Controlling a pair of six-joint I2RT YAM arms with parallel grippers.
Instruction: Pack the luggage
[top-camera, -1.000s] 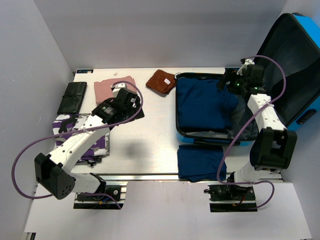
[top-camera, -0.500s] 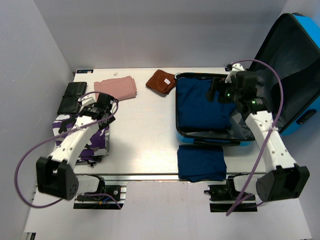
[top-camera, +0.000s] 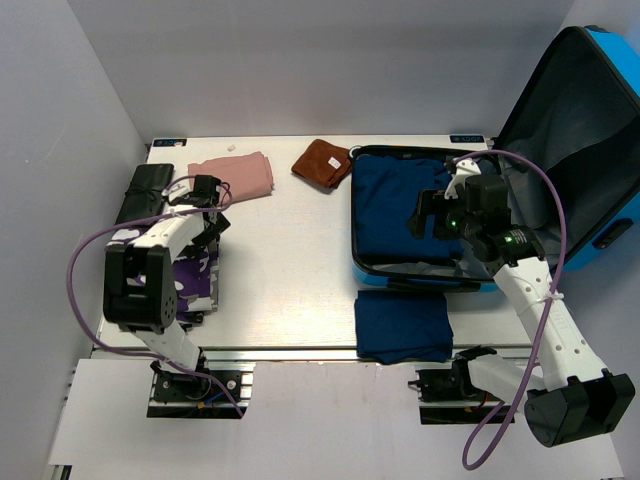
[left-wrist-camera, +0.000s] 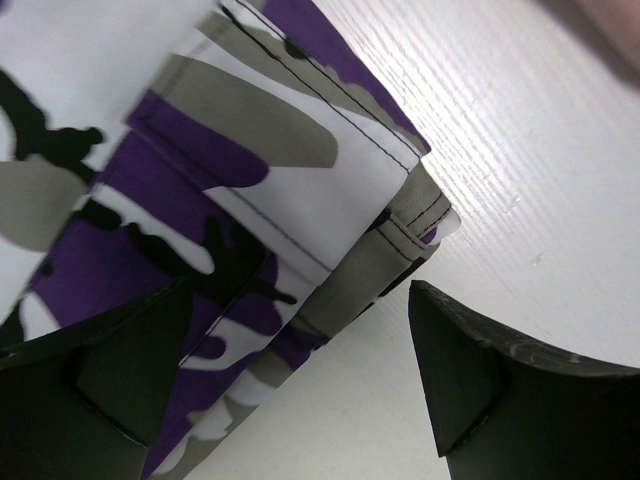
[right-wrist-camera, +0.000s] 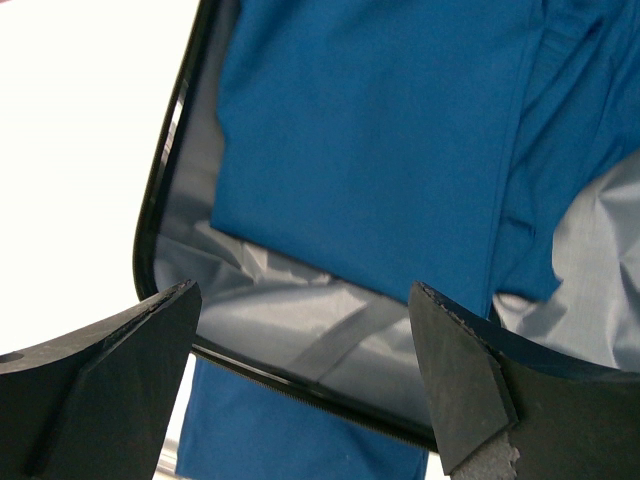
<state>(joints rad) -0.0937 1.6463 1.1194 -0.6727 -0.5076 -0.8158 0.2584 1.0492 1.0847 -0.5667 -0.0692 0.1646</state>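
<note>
The luggage (top-camera: 478, 280) lies open at the right, its lid (top-camera: 590, 110) leaning back. A folded blue garment (top-camera: 400, 205) lies in its grey-lined base. My right gripper (top-camera: 420, 222) hovers open and empty over the base; the right wrist view shows the garment (right-wrist-camera: 380, 140), the grey lining (right-wrist-camera: 300, 330) and the black zipper rim (right-wrist-camera: 290, 388) between the fingers. My left gripper (top-camera: 208, 222) is open and low at the corner of a purple camouflage garment (top-camera: 165, 270). In the left wrist view one finger is over that garment (left-wrist-camera: 250, 200), the other over bare table.
A second folded blue garment (top-camera: 403, 325) lies on the table in front of the luggage. A pink folded garment (top-camera: 235, 172), a brown pouch (top-camera: 322, 162) and a black pouch (top-camera: 143, 195) lie along the back left. White walls enclose the table.
My left gripper has drawn back from beside the pink garment to the camouflage garment's corner. My right gripper has moved from the luggage's back edge toward its front, over the blue garment.
</note>
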